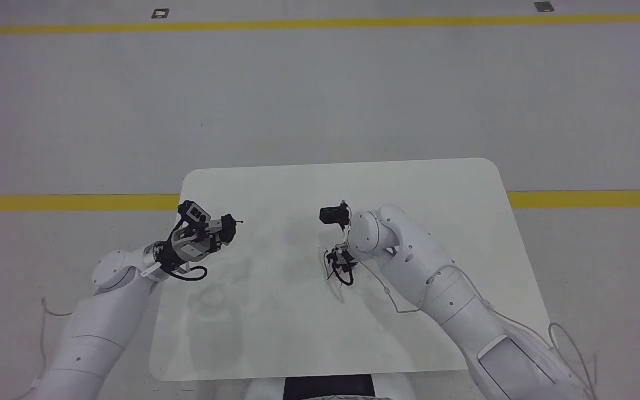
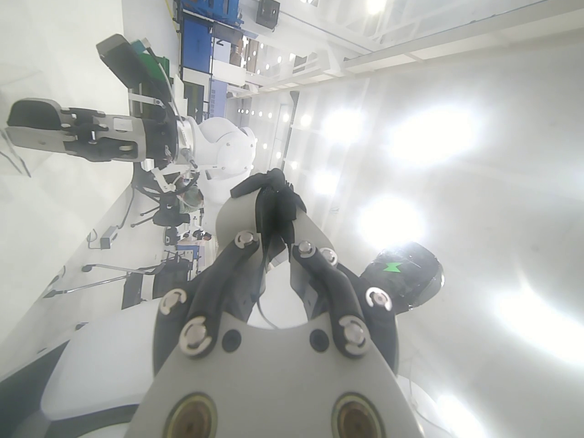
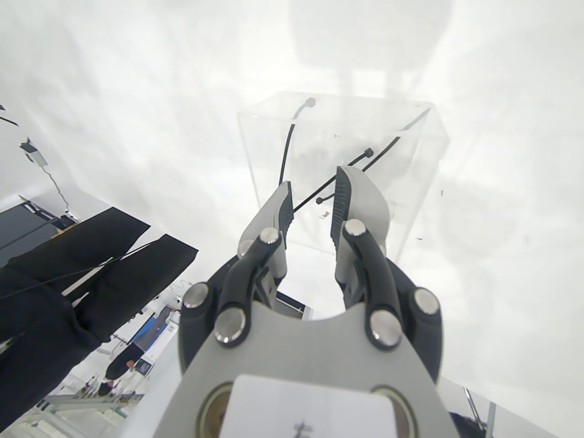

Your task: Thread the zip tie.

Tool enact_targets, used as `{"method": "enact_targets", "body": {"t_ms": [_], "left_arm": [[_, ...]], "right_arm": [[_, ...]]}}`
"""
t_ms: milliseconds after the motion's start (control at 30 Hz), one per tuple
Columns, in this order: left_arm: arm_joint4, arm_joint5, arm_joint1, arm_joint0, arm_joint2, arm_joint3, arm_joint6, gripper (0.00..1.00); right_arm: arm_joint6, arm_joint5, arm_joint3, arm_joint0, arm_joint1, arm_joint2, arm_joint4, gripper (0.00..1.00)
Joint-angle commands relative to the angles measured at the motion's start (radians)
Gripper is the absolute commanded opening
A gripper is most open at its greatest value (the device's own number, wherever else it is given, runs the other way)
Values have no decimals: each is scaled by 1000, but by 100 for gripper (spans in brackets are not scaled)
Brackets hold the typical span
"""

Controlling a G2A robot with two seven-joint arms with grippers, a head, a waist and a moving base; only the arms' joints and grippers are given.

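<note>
Thin black zip ties (image 3: 285, 157), loose, lie crossed inside a clear box (image 3: 426, 175) beyond my parted right end effector (image 3: 312, 179).

Floor (image 1: 400, 100): pale grey, smooth, crossed by two yellow lines (image 1: 300, 24), with small dark markers (image 1: 160, 13) at the far edge. Tabletop (image 1: 440, 190): white, rounded corners. Hall beyond: white ceiling beams (image 2: 410, 52), rows of bright ceiling lights (image 2: 375, 1), blue racks (image 2: 205, 43), dark wheeled chairs (image 2: 166, 220).

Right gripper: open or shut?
Open. The right gripper has its grey fingers well apart, over the clear plastic box holding black zip ties.
</note>
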Motion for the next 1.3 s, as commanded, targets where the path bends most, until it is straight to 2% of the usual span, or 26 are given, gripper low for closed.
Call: {"method": "enact_targets", "body": {"t_ms": [0,100,167,433,733,900,1000,1100,1267], "left_arm": [[0,0,0,0,0,0,0,0],[0,0,0,0,0,0,0,0],[0,0,0,0,0,0,0,0],[0,0,0,0,0,0,0,0],[0,0,0,0,0,0,0,0],[0,0,0,0,0,0,0,0],[0,0,0,0,0,0,0,0],[0,0,0,0,0,0,0,0],[0,0,0,0,0,0,0,0]], "right_arm": [[4,0,5,0,-4,1,-10,21],[6,0,17,3,-11,2,-33,20],[8,0,23,3,-17,5,-43,24],[26,0,44,8,-40,7,-85,26],[36,0,77,12,-67,12,-114,21],[42,0,99,18,-80,12,-128,22],[44,0,112,21,-87,13,-134,17],[37,0,120,21,-93,22,-127,0],[33,0,124,17,-97,43,-127,0]]}}
